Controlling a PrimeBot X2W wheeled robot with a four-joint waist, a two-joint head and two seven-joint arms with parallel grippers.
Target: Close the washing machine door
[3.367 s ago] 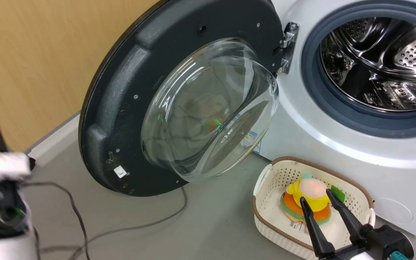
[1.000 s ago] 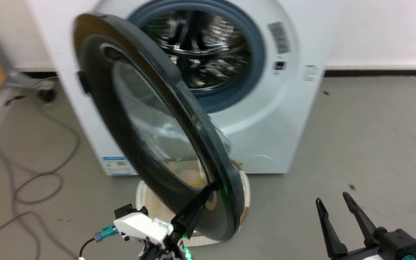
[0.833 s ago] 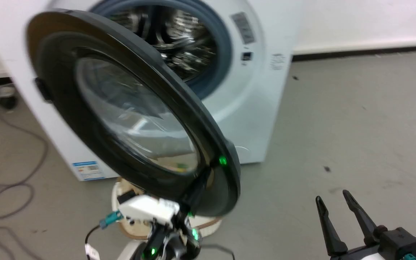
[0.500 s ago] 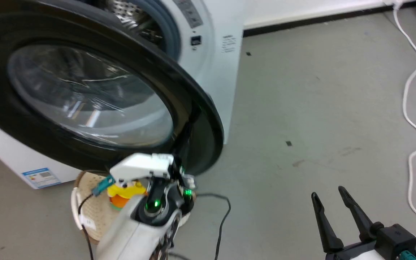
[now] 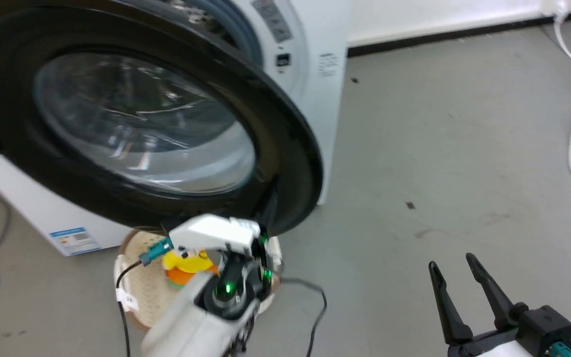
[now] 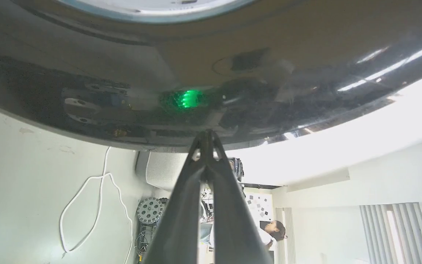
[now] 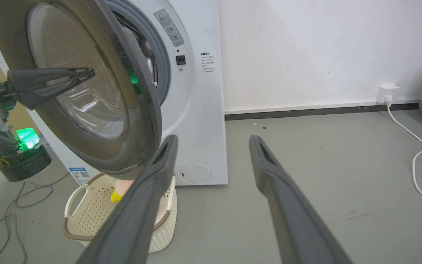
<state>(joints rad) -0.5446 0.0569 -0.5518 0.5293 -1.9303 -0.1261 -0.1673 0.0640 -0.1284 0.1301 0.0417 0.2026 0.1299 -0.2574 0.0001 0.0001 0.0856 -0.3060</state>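
My left claw (image 6: pixel 206 134) is pinched narrow with nothing between its two dark fingers. The tips are set against the glossy rim of the large round black plastic washing machine door (image 5: pixel 285 163), at about five o'clock on its ring. I think they touch, though the reflections make that hard to judge. The door, with its clear glass window, stands ajar, and a gap shows between it and the white front-loading washing machine (image 5: pixel 317 94) at twelve o'clock in the head view. Under the door, at seven o'clock, sits a cream perforated plastic basket with a brown rim (image 5: pixel 139 292), holding a yellow and orange toy (image 5: pixel 186 263). My right claw (image 5: pixel 450 261) hangs wide and empty at five o'clock over the grey floor (image 5: pixel 439 148).
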